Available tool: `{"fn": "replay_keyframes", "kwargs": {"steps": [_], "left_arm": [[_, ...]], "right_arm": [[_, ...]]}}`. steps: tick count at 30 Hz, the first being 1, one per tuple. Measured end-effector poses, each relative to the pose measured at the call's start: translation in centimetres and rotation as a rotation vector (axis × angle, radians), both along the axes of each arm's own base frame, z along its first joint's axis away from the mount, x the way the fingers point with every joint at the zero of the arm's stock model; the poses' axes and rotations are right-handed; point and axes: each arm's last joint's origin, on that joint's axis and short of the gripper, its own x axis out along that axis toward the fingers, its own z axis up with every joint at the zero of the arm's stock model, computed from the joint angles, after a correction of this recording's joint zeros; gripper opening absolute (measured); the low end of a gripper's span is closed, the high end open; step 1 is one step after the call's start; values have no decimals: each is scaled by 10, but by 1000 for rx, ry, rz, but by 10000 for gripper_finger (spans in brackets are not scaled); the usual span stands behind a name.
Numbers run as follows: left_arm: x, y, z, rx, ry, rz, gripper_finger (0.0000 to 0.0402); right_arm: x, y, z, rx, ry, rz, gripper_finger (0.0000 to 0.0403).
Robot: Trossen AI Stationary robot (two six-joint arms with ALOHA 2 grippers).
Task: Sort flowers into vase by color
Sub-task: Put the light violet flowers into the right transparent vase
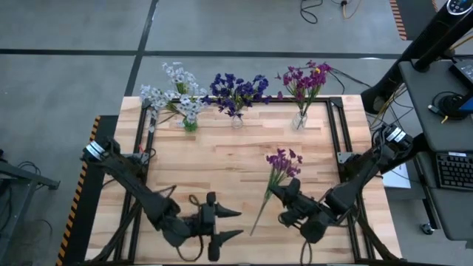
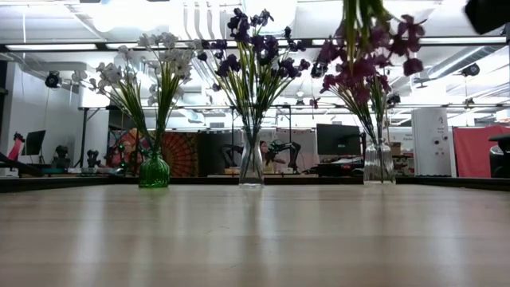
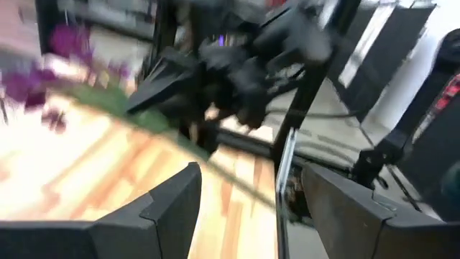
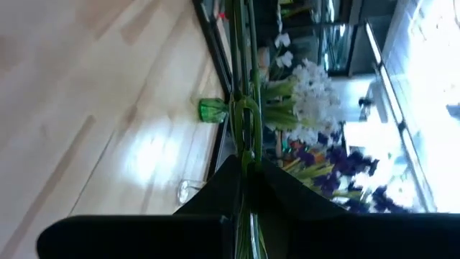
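Note:
Three vases stand along the table's far edge: a green one (image 1: pixel 190 125) with whitish flowers (image 1: pixel 177 89), a clear one (image 1: pixel 236 121) with blue-violet flowers (image 1: pixel 238 89), and a clear one (image 1: pixel 299 120) with magenta flowers (image 1: pixel 307 77). My right gripper (image 1: pixel 275 193) is shut on a magenta-purple bunch (image 1: pixel 284 162) over the table's near right part. My left gripper (image 1: pixel 238 224) stands open near the front edge. Its fingertips are beside the bunch's stem end (image 1: pixel 255 224) and touch nothing. My right gripper pinches the bunch's green stems (image 4: pixel 245 133) between its two fingers, close to the blossoms. The stems lie across the fingers. The bunch is lifted clear of the table, with its blossoms (image 2: pixel 381 48) toward the far edge and its stem end toward the near edge.
Black frame rails (image 1: pixel 334 125) run along the table's left, right and far sides. Bare wood (image 1: pixel 222 166) lies between the vases and the grippers. A desk with a keyboard (image 1: pixel 452 170) stands off the table's right side.

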Motion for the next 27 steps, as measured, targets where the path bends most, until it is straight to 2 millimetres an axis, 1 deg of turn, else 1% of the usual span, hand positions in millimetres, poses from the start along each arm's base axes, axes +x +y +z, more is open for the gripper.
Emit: {"fn": "replay_keyframes", "kwargs": {"steps": [3,7,9,14,17,22,27], "left_arm": [[6,14,-4,-61,81,-39,224],[19,29,-7,-126,114,-88,224],[26,35,-11,-134,135,-113,224],[41,49,-22,-132,166,-96,224],[45,51,-29,-132,183,-109,224],[50,49,-36,-138,186,-112,224],[53,48,-44,-142,205,-105,224]], "right_arm": [[-6,6,-1,-59,41,44,27],[-11,12,-2,-80,52,75,27],[-13,13,-4,-86,58,84,27],[-15,16,-14,-147,104,106,27],[-15,18,-23,-201,142,108,27],[-14,19,-37,-321,145,39,27],[-13,22,-44,-377,150,24,27]]}}
